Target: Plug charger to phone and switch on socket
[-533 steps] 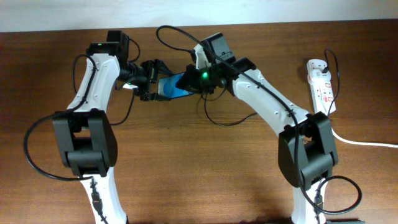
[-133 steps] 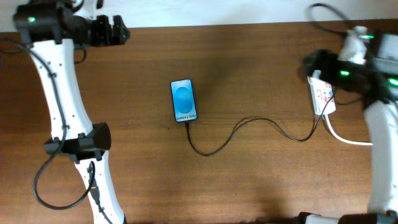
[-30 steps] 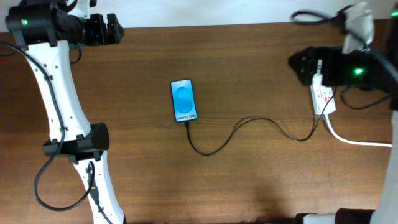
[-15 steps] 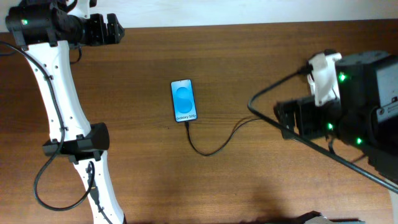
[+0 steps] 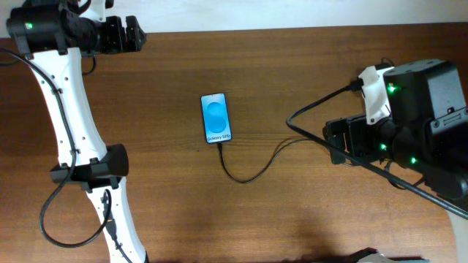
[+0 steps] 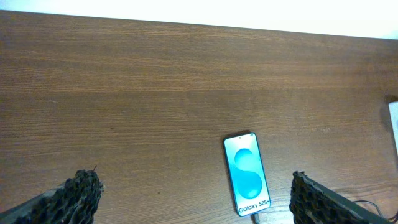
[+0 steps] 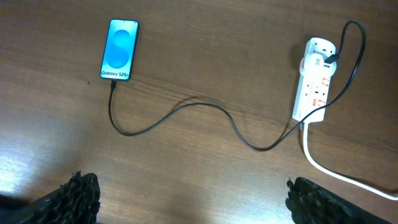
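Note:
The phone (image 5: 216,118) lies face up on the wooden table, its blue screen lit, also seen from both wrists (image 6: 247,173) (image 7: 119,49). The charger (image 7: 205,106), a thin black cable (image 5: 245,175), runs from the phone's bottom edge in a curve to the socket (image 7: 316,81), where its other end sits in the top. In the overhead view the raised right arm hides the socket. My right gripper (image 7: 193,193) (image 5: 334,142) hangs open high over the table, holding nothing. My left gripper (image 6: 193,186) (image 5: 135,34) is open and empty at the far left corner.
The socket's thick white cord (image 7: 329,165) trails off toward the right front. A white end of the socket (image 6: 393,118) shows at the left wrist view's right edge. The table's back edge (image 6: 199,18) meets a white wall.
My right arm has lifted away from the phone toward the overhead camera and shifted to the table's middle right, now covering the socket. The left arm has lifted away too, and the phone it held now lies on the table.

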